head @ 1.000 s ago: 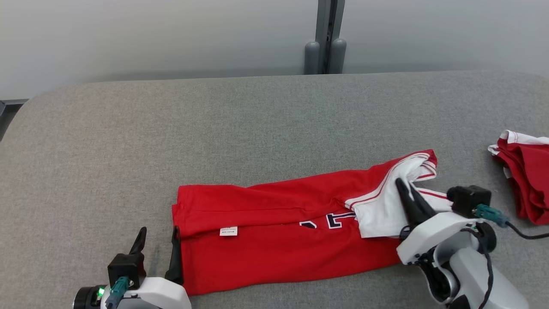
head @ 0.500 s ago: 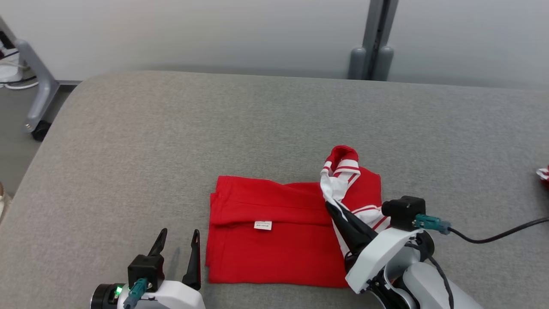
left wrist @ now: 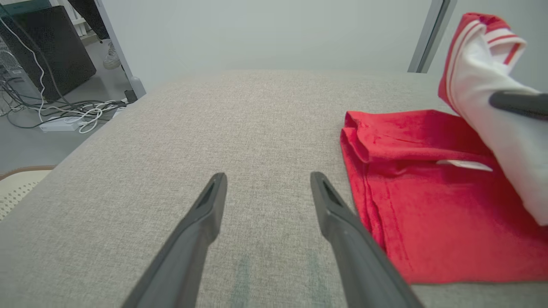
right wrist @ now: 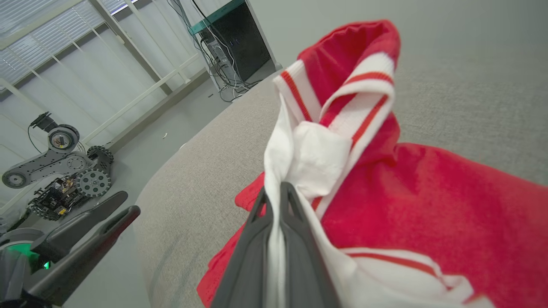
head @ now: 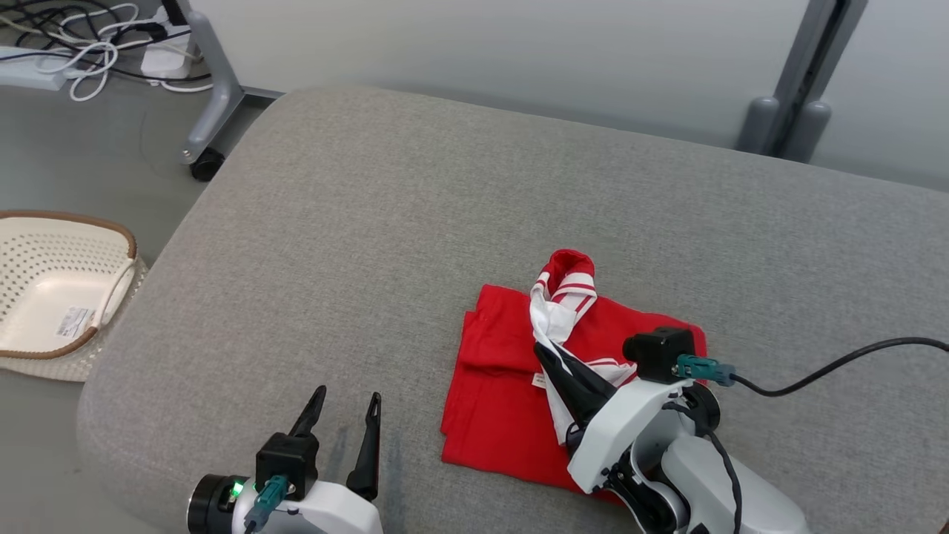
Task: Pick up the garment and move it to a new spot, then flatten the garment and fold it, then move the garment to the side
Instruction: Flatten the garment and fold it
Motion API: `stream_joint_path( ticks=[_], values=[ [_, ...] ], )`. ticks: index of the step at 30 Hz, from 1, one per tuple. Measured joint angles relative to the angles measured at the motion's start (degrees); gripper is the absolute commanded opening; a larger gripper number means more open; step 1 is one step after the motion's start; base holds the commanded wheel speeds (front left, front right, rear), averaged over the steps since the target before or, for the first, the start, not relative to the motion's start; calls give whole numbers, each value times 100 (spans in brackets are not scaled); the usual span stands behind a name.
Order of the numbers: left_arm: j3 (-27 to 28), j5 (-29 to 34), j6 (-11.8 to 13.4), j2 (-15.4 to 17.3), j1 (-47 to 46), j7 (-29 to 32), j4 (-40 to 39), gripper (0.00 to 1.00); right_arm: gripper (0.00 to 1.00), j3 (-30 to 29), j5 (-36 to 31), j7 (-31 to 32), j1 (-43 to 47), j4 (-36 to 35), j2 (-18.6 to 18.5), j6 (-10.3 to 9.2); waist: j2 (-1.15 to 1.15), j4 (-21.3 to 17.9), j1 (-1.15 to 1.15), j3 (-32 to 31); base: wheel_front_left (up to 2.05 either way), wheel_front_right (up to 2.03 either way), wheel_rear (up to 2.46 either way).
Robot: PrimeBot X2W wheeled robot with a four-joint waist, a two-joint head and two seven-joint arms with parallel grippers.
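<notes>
- right gripper (head: pixel 541 348): jaws fully closed, clamped on a white fold of the garment (head: pixel 497 393). In the right wrist view the cloth runs straight down between the two fingers.
- The pinched part is the white sleeve with red stripes (head: pixel 565 285). It is bunched and stands up just past the fingertips, with the red cuff at the far end, raised above the rest of the cloth.
- The rest of the garment is red, folded into a rough rectangle and lying flat on the grey padded table (head: pixel 356 222). It sits under the right jaws and spreads out to both sides of them.
- A small white label (head: pixel 539 380) sits on the red cloth just left of the right jaws, partly covered by them.
- left gripper (head: pixel 348 394): jaws spread wide and holding nothing, with bare table fabric between the fingers. The fingers are low over the table; can't tell whether they touch it.
- The garment's left edge is near the outer side of the left gripper's right finger. The head view shows a strip of table between them, so they are not touching.
- Two faint darker streaks (left wrist: pixel 244 273) mark the table fabric right under the left jaws.
- Off the table, well left of the left jaws, a cream perforated basket (head: pixel 44 252) with a brown rim sits on the floor.
- Far ahead and left of those jaws is a tangle of white cables (head: pixel 96 44) beside a grey castor leg (head: pixel 211 104).
</notes>
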Motion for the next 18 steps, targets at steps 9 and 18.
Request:
stream_joint_path(
  ticks=[9, 18],
  values=[
    [-176, -64, 70, 1, -74, 0, -16, 100, 100, 336, 533, -282, -345, 289, 45, 0, 0, 249, 0, 108, 0, 0, 0],
    [-76, -60, 100, -2, -74, 0, -3, 100, 100, -178, 434, -530, -575, 253, 52, 0, 0, -143, 0, 96, 0, 0, 0]
  ],
)
